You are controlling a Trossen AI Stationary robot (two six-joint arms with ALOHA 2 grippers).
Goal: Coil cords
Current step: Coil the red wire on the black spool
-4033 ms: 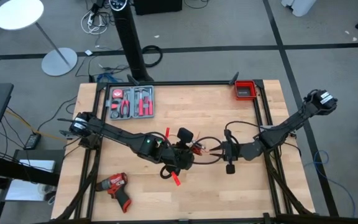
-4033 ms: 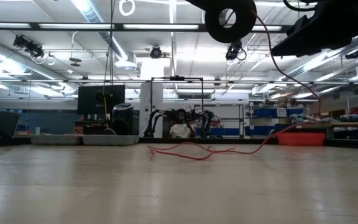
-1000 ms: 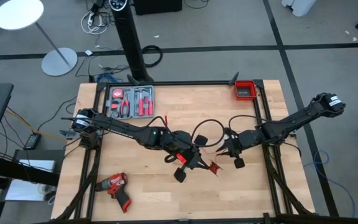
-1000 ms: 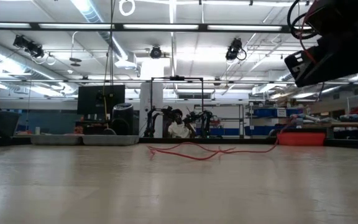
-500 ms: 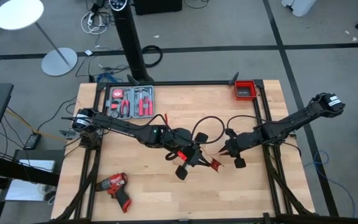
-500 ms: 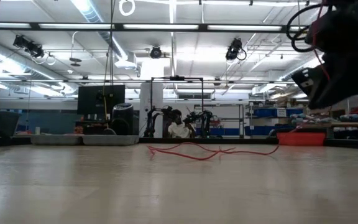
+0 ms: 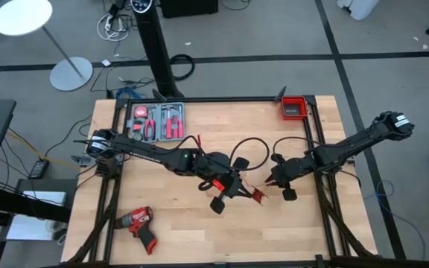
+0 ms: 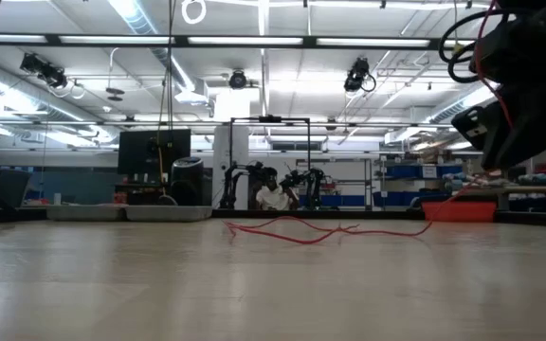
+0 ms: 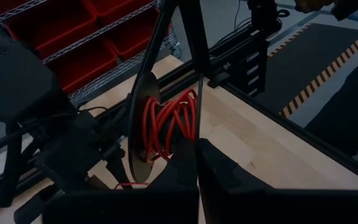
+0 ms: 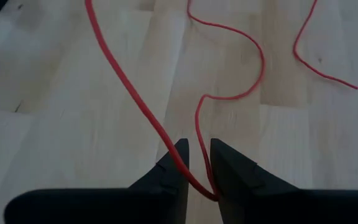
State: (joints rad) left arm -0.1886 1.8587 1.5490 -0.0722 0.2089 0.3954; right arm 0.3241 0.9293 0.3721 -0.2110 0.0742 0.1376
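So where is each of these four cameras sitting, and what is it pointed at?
High view: overhead, looking straight down at the table and both arms.
Low view: at tabletop height, looking level across at the red wire.
Left wrist view: on the left arm, past its shut fingers at a spool of wound red wire.
Right wrist view: on the right arm, its fingers straddling the wire.
Shared: the red wire shows in all views.

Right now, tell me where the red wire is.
The red wire runs loose over the wooden table near its middle, passing between the right gripper's fingers, and in the left wrist view part of it is coiled.
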